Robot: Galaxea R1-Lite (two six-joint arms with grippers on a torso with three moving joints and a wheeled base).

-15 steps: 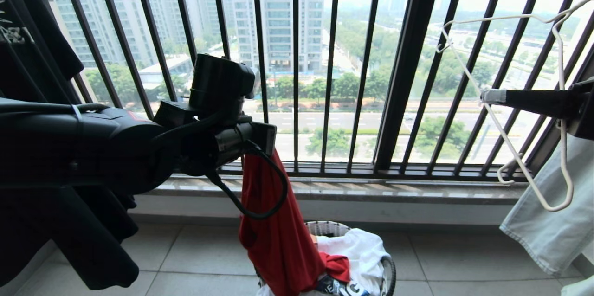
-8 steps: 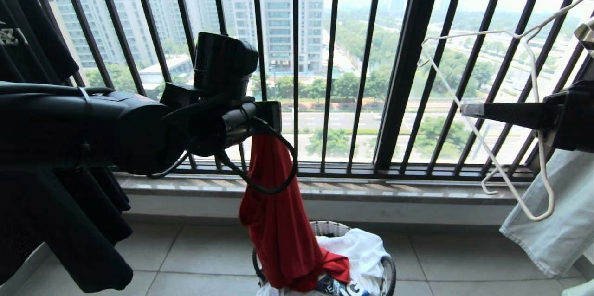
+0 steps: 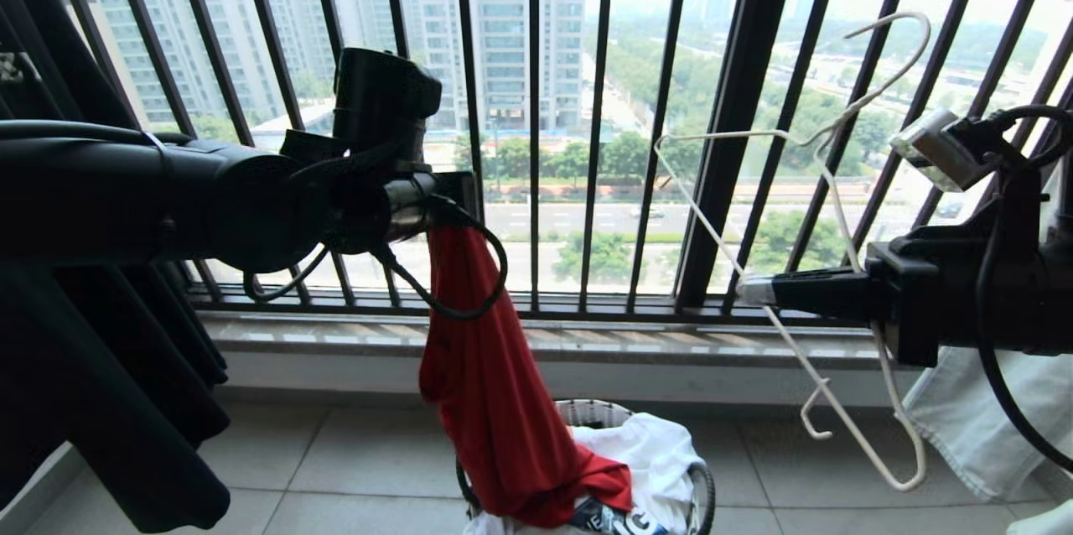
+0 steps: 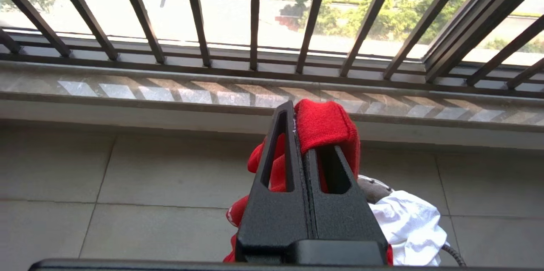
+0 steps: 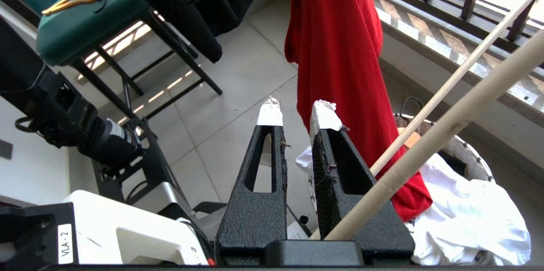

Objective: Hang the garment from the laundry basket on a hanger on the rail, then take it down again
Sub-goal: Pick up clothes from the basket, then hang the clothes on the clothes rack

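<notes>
The garment is being lifted higher from the laundry basket, pinched in the left gripper; the hanger, clamped in the right gripper, is being swung nearer, readying threading

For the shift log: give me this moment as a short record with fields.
left gripper: shut on the red T-shirt, held up before the window railing
T-shirt: hangs bunched, lower end still in the basket
basket: on the floor, also holds a white garment
right gripper: grips the white wire hanger, held tilted to the right of the T-shirt
hanger: bare, nothing on it
step: T-shirt not yet on the hanger
</notes>
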